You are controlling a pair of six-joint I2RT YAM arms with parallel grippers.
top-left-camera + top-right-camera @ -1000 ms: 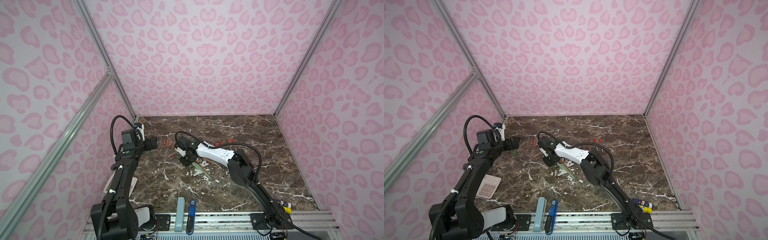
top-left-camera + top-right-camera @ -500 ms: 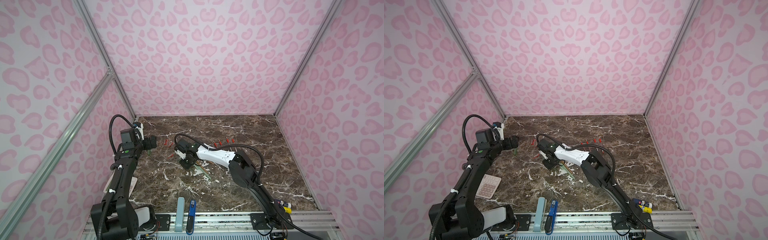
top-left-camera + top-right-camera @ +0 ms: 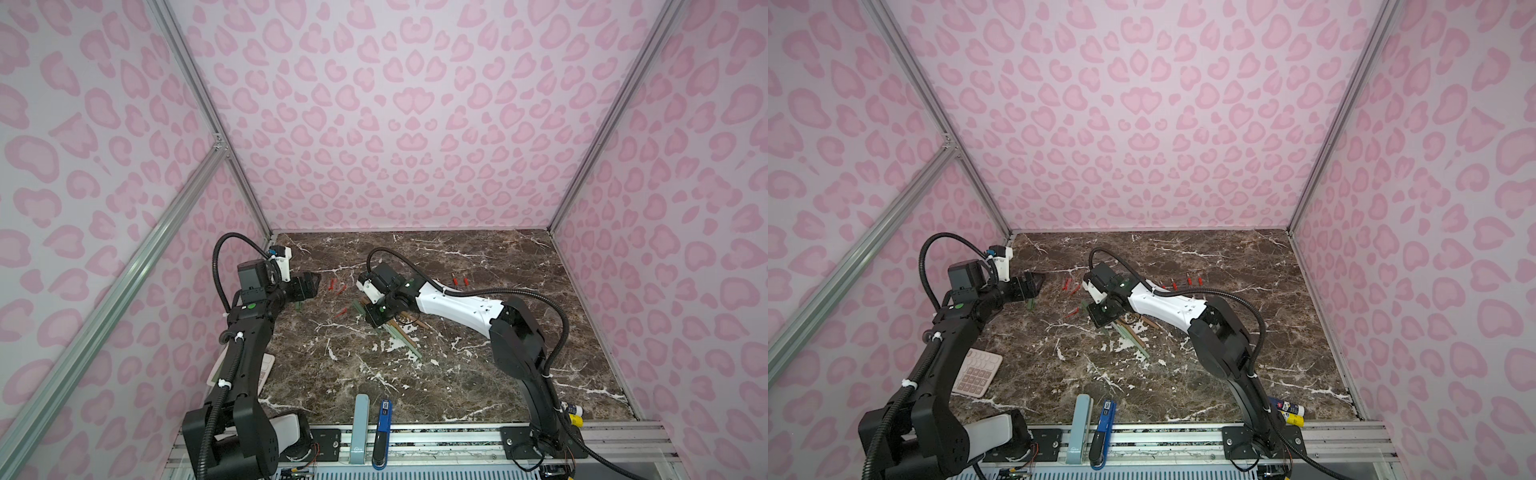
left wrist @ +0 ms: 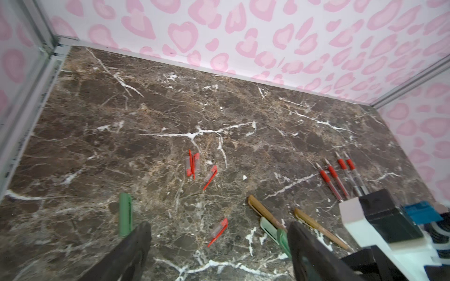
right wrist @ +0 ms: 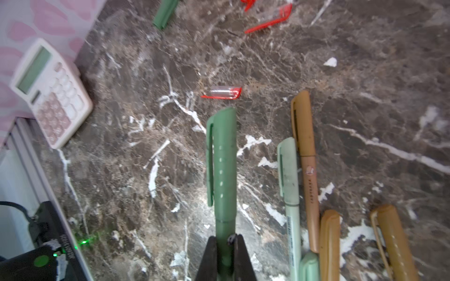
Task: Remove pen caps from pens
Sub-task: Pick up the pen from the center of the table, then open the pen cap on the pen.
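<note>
Right end effector is clamped on the barrel of a capped sage-green pen low over the bench, its long axis running straight out from the jaws, cap foremost, toward the nearby left end effector, which is empty with its fingers spread.

Bright even light, soft shadows, wide-angle edge bending, wrist views slightly blurred

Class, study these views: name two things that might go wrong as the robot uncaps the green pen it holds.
The right gripper holds the green pen by its barrel, capped end sticking far out; a pull might swivel it.
The left gripper, jaws open, might knock the loose red caps while approaching.
</note>
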